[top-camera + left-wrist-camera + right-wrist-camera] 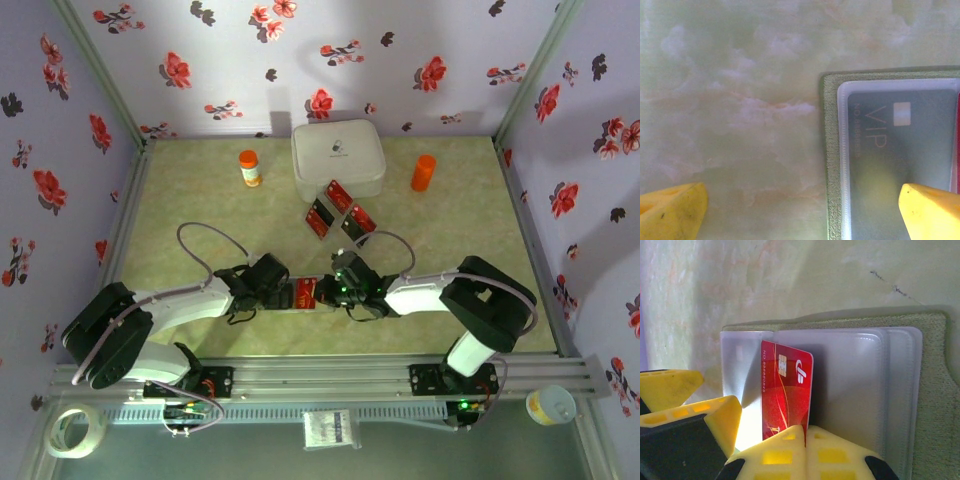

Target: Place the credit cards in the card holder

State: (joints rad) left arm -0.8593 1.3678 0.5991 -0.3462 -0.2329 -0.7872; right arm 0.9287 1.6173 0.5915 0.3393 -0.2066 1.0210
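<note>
The card holder lies open between my two grippers, with an olive rim and clear sleeves. A dark VIP credit card sits inside one sleeve. My right gripper is shut on the near end of a red credit card, which is face up over the sleeves; whether its far end is inside a pocket I cannot tell. My left gripper is open, one yellow fingertip over the sleeve and the other over bare table. Three more red credit cards lie further back.
A large white rounded case stands behind the loose cards. An orange-capped bottle is to its left and an orange cylinder to its right. Flowered walls close in the table on three sides.
</note>
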